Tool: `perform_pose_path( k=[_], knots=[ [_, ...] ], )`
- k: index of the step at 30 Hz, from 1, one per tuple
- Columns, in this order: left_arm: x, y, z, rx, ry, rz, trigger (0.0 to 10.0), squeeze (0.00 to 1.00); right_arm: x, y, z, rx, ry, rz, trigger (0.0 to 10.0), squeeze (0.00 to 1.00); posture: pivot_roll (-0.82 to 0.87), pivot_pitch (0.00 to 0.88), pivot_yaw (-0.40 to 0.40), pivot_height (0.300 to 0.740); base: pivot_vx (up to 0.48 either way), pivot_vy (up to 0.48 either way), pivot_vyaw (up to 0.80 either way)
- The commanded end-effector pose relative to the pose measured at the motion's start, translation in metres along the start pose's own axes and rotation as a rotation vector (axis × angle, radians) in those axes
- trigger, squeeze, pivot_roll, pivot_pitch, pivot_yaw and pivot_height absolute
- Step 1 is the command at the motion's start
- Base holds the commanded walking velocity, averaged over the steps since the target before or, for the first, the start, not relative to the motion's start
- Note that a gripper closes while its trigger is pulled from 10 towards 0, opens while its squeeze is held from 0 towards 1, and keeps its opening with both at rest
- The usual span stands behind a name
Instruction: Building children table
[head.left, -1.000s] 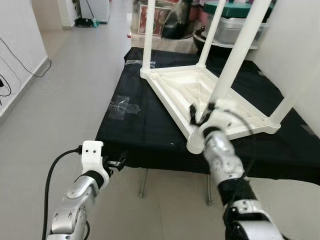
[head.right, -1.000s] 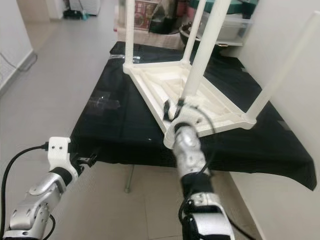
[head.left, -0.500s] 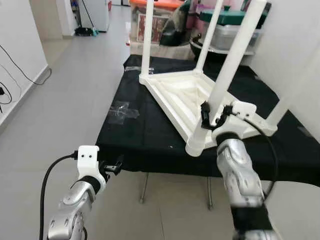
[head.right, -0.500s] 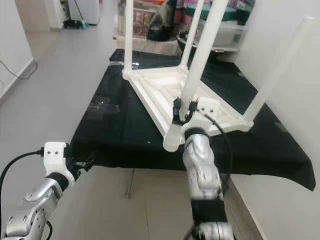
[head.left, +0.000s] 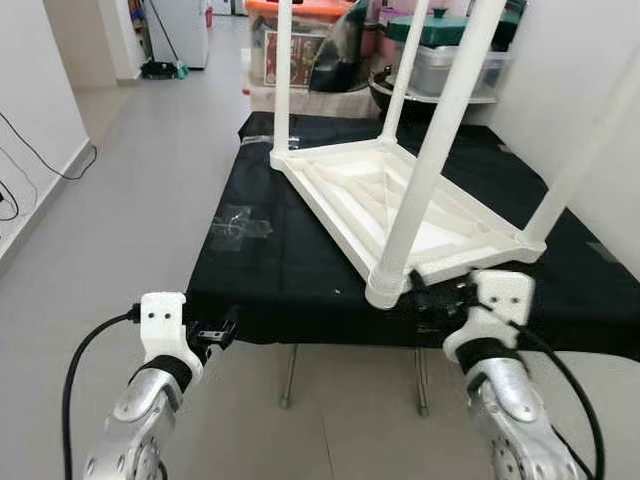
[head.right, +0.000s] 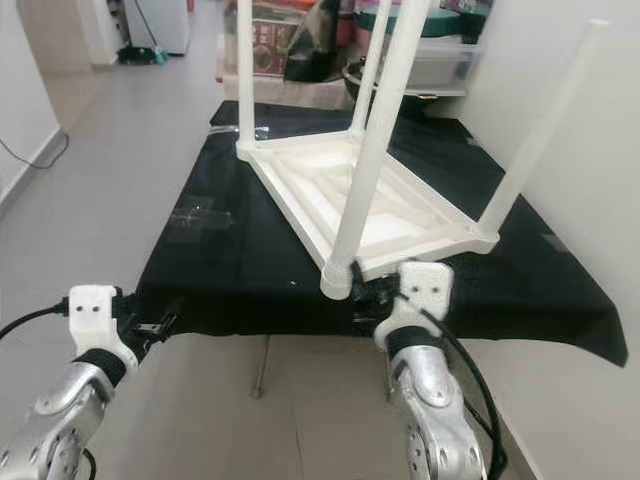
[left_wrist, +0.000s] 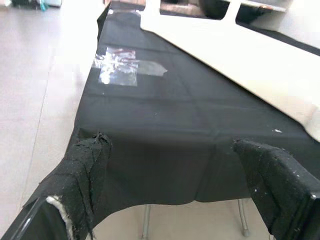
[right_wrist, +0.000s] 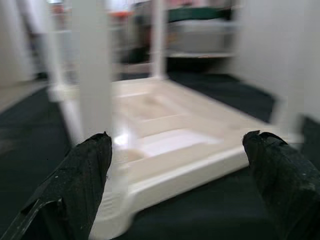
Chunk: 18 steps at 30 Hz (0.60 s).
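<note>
A white children's table (head.left: 400, 205) lies upside down on a black cloth (head.left: 290, 260), with its legs pointing up. The nearest leg (head.left: 420, 180) rises from the front corner. My right gripper (head.left: 435, 300) hangs open at the cloth's front edge, just to the right of that corner, touching nothing. In the right wrist view its fingers (right_wrist: 85, 170) stand wide apart, with the leg (right_wrist: 92, 65) ahead of them. My left gripper (head.left: 222, 330) is open and empty at the cloth's front left corner. The left wrist view looks between the left fingers (left_wrist: 85, 170) across the cloth.
A patch of clear tape (head.left: 238, 222) sticks to the cloth on the left. Storage bins and a dark pot (head.left: 445, 55) stand behind the cloth. A white wall (head.left: 590, 70) runs close on the right. Open tiled floor (head.left: 130, 180) lies to the left. Metal legs (head.left: 290, 375) show under the cloth.
My right gripper has drawn back from the base of the nearest leg to the cloth's front edge. The left arm has stayed low at the front left. The camera shifted slightly.
</note>
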<state>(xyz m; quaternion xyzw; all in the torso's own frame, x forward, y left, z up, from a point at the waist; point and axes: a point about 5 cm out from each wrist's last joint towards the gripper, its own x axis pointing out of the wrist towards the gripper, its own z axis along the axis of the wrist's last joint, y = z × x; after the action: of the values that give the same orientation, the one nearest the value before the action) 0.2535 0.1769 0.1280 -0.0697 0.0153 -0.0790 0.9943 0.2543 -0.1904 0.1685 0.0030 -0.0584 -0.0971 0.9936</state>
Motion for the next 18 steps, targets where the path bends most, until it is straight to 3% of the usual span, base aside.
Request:
perform_pose_path(
  k=[1, 2, 3, 5, 10, 13, 18],
  knots=[
    [-0.002, -0.003, 0.003, 0.026, -0.019, -0.011, 10.0, 0.00, -0.005, -0.013, -0.002, -0.026, 0.025, -0.095, 10.0, 0.28, 0.06, 0.000, -0.068, 0.740, 0.244, 0.000, 0.00],
    [-0.002, -0.003, 0.003, 0.026, -0.019, -0.011, 10.0, 0.00, -0.005, -0.013, -0.002, -0.026, 0.025, -0.095, 10.0, 0.28, 0.06, 0.000, -0.068, 0.740, 0.244, 0.000, 0.00],
    [-0.002, -0.002, 0.005, 0.029, -0.029, -0.003, 10.0, 0.00, -0.006, -0.020, -0.004, -0.037, 0.040, -0.149, 10.0, 0.04, 0.06, 0.000, -0.067, 0.740, 0.379, 0.000, 0.00],
    [-0.001, 0.000, 0.007, 0.031, -0.037, 0.003, 10.0, 0.00, -0.006, -0.025, -0.005, -0.050, 0.055, -0.185, 10.0, 0.00, 0.06, 0.000, -0.065, 0.740, 0.392, 0.000, 0.00],
    [0.001, 0.002, 0.010, 0.035, -0.048, 0.007, 10.0, 0.00, -0.003, -0.029, -0.005, -0.061, 0.069, -0.213, 10.0, 0.00, 0.06, 0.000, -0.065, 0.740, 0.440, 0.000, 0.00],
    [0.005, 0.001, 0.014, 0.044, -0.057, -0.001, 10.0, 0.00, 0.012, -0.024, 0.005, -0.043, 0.026, -0.204, 10.0, 0.00, 0.06, 0.000, -0.061, 0.740, 0.439, 0.000, 0.00],
    [0.005, -0.002, 0.015, 0.047, -0.059, -0.015, 10.0, 0.00, 0.017, -0.018, 0.008, -0.005, 0.012, -0.150, 10.0, 0.00, 0.06, 0.000, -0.061, 0.740, 0.439, 0.000, 0.00]
  ],
)
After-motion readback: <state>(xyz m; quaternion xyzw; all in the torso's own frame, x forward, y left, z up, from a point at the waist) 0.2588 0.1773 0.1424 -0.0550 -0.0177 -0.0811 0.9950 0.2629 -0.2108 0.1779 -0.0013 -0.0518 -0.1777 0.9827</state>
